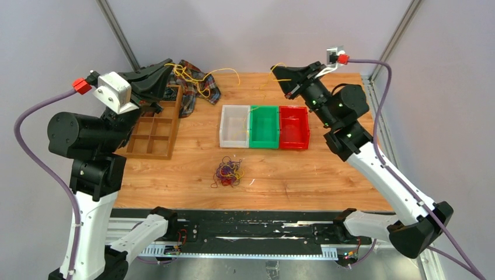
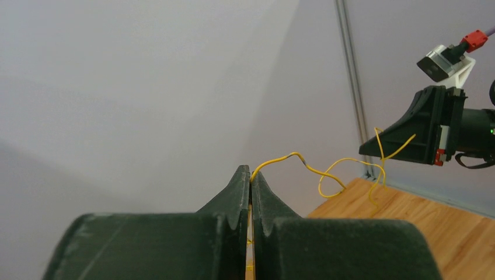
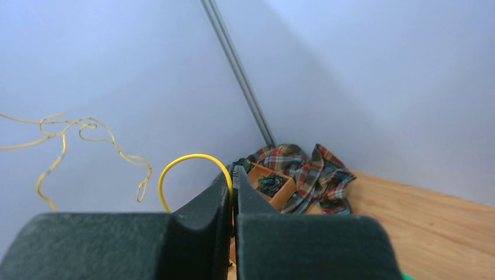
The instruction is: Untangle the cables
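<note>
Left gripper (image 2: pixel 251 175), raised over a wooden tray (image 1: pixel 150 154) and plaid cloth (image 1: pixel 192 93), is clamped on a kinked yellow cable (image 3: pixel 195 156) that hangs in the air with its far end free; the right gripper (image 3: pixel 233 170) is pinched tight on another. Other cables (image 1: pixel 229 172) lie tangled on the table (image 1: pixel 327 181), just before three bins (image 1: pixel 264 146).

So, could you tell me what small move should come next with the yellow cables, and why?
Probably ease the right gripper a little farther from the left gripper. Each is shut on its own yellow cable, which hangs in loose loops and kinks, clear of the tangle on the table. That should keep the two cables apart.
</note>
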Controlling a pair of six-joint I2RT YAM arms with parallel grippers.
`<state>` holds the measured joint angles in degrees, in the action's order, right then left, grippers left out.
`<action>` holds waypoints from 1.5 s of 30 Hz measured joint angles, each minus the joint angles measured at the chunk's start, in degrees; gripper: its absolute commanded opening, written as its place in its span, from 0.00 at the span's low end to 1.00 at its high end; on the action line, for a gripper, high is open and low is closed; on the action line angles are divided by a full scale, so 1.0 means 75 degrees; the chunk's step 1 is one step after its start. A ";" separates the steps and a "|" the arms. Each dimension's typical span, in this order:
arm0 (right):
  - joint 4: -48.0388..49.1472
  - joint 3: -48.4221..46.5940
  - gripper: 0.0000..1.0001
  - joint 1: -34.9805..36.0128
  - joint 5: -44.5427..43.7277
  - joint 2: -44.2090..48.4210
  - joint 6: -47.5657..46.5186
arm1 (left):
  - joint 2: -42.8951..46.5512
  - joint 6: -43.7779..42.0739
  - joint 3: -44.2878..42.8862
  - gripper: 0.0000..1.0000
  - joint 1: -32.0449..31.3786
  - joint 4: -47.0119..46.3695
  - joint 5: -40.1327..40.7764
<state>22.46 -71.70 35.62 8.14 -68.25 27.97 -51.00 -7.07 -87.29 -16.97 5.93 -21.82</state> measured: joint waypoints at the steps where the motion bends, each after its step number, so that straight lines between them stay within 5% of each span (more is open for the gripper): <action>1: -0.0020 -0.0032 0.01 -0.0067 -0.0006 0.0093 -0.0055 | 0.0032 0.0035 0.0000 0.00 0.0000 0.0017 -0.0055; 17: -0.0997 -0.0102 0.00 -0.1046 -0.0469 0.0755 -0.1119 | 0.0058 0.0300 0.0122 0.00 0.0000 0.1011 -0.1087; 31: -0.1967 0.0189 0.01 -0.2527 -0.1131 -0.0085 -0.1571 | -0.0067 -0.0035 0.0035 0.00 0.0000 0.2183 -0.1877; 45: -0.3456 -0.0350 0.01 -0.2629 -0.1638 -0.1043 -0.1641 | 0.0029 -0.0236 0.0047 0.00 0.0000 0.2553 -0.1953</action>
<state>-3.46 -74.32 15.90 -4.14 -76.07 15.66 -50.78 -8.84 -86.94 -16.97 25.08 -36.47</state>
